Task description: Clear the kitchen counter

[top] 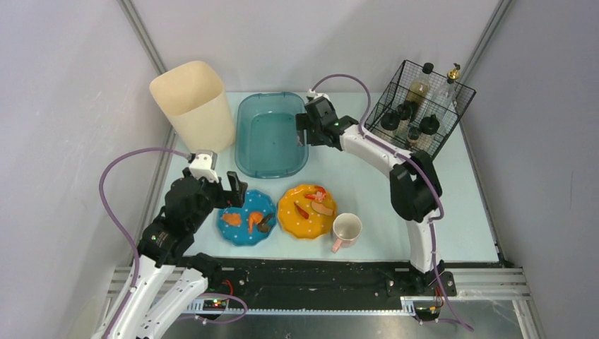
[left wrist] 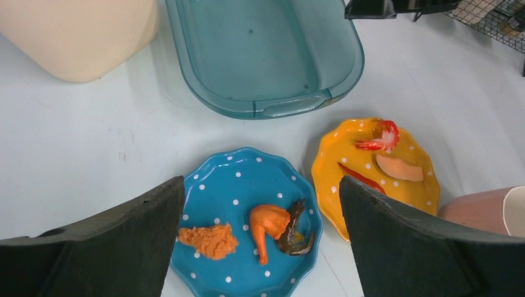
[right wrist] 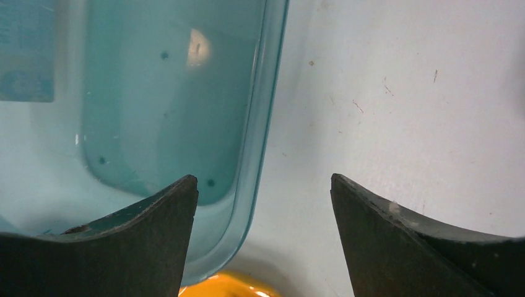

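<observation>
Kitchen counter (top: 466,212) — the pale blue top I'm bolted to — carries two food-strewn plates and a mug (top: 347,229) along its near side, with the teal basin (left wrist: 266,111) and a cream bin (top: 194,106) behind them. My left claw (top: 235,191) hangs wide open over the blue plate (left wrist: 229,173), with nothing between its fingers. My right claw (right wrist: 263,179) is open and empty too, poised above the basin's right rim.

I judge the teal basin to be my step: close my right claw on its right rim. To do that well I'd come down on its near rim, pinching the scalloped lip clear of the drumstick (left wrist: 267,223) and the crumbly orange piece (left wrist: 209,240) — a bite on food would slip. The basin looks shallow and glossy, so I'd close firmly, lift level and move slowly. The orange plate (left wrist: 347,154) sits just beside it, so I'd rise straight up before swinging away.
</observation>
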